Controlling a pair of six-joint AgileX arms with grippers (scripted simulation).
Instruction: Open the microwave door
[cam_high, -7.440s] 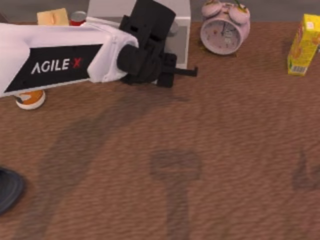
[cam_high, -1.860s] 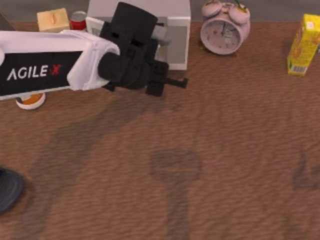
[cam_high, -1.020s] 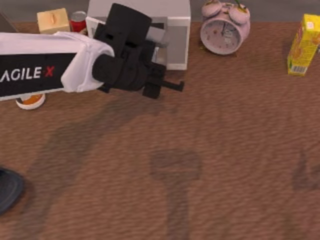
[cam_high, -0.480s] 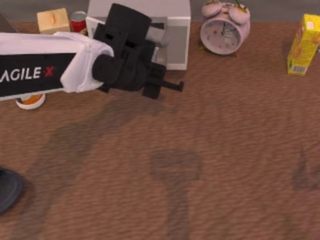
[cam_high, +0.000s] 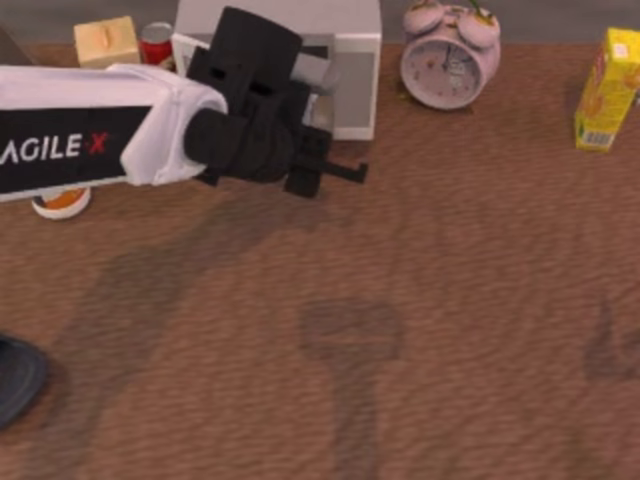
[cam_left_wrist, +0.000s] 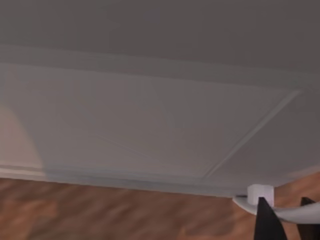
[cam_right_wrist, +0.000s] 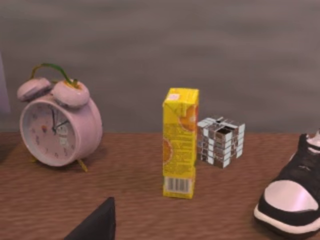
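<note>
From above: the microwave (cam_high: 300, 25) against the far edge of the brown tabletop (cam_high: 450, 300), left of centre, with the left arm reaching in from the left and its black left claw (cam_high: 335, 170) just in front of the oven's front face. The microwave door (cam_high: 315, 60) mostly hidden under the wrist, so cannot tell from here how far ajar it stands. Beside the oven on the right a pink alarm clock (cam_high: 450, 55), farther right a yellow juice carton (cam_high: 605, 90); on the left a butter-coloured block (cam_high: 105, 38) and a red can (cam_high: 155, 40). Through the left wrist camera: the microwave door (cam_left_wrist: 150, 125) filling nearly the whole view, pale grey with a framed window, its lower edge above the wood; two dark fingertips (cam_left_wrist: 267, 220) close together at a small white knob-like piece (cam_left_wrist: 260, 192) by the door's corner (whether pinching it, cannot tell). Through the right wrist camera: clock (cam_right_wrist: 57, 127), carton (cam_right_wrist: 180, 142), a mirrored cube (cam_right_wrist: 220, 141) and a sneaker (cam_right_wrist: 292, 190); one dark finger of the right claw (cam_right_wrist: 95, 222) alone visible, state impossible to tell.
</note>
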